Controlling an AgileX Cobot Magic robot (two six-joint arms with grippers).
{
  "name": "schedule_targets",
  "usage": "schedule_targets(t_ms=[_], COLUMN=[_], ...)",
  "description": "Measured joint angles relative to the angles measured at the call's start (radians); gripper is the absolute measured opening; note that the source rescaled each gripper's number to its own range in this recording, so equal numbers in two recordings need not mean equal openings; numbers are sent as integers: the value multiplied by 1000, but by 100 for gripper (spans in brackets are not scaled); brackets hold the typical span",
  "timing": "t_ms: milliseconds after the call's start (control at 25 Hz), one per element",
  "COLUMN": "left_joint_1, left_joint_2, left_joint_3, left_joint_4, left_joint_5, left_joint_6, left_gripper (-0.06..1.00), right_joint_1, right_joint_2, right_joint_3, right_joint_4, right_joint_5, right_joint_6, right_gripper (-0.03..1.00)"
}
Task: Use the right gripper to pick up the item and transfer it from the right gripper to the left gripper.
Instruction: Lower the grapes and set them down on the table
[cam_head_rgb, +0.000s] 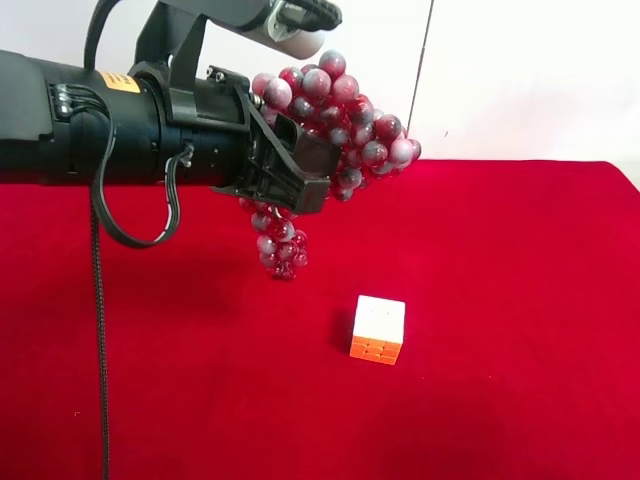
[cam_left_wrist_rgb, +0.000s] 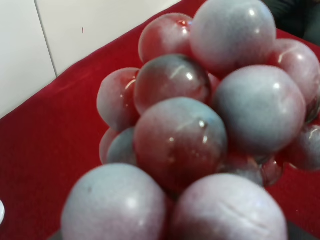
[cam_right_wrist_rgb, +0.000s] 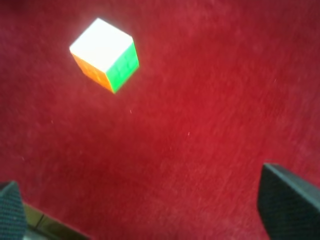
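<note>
The left gripper is clenched on the item, the bunch of dark-red and greyish-white grapes. The left wrist view settles which arm this is: the glossy grapes fill that picture at very close range, with the red surface out of focus beyond them. In the exterior high view the bulky black arm, with a small orange label, reaches in level from 9 o'clock. Its boxy jaws close across the middle of the bunch. The thick part of the bunch spreads from the jaws toward 1 o'clock. A thinner tail of grapes hangs from them toward 6 o'clock and looks to be clear of the surface. A black cable loops down under the arm.

A white-and-orange puzzle cube rests on the surface at about 5 o'clock from the hanging tail, apart from it.

The right gripper is released. Its two dark textured fingertips stand wide apart in the right wrist view, with only bare red surface between them. The same cube, showing white, orange and green faces there, lies on the surface well away from both fingertips and touches neither.
</note>
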Motion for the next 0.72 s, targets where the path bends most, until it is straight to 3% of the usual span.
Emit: schedule_targets(t_ms=[240,720], left_joint_1=[0,0], left_joint_2=[0,0], left_joint_3=[0,0], left_joint_4=[0,0], left_joint_5=[0,1], left_joint_6=[0,34], left_gripper=[0,0], right_joint_1=[0,0], right_joint_2=[0,2], right_joint_3=[40,41], right_joint_4=[-54,-69], right_joint_5=[-96,-101], right_joint_6=[32,67], right_gripper=[90,94])
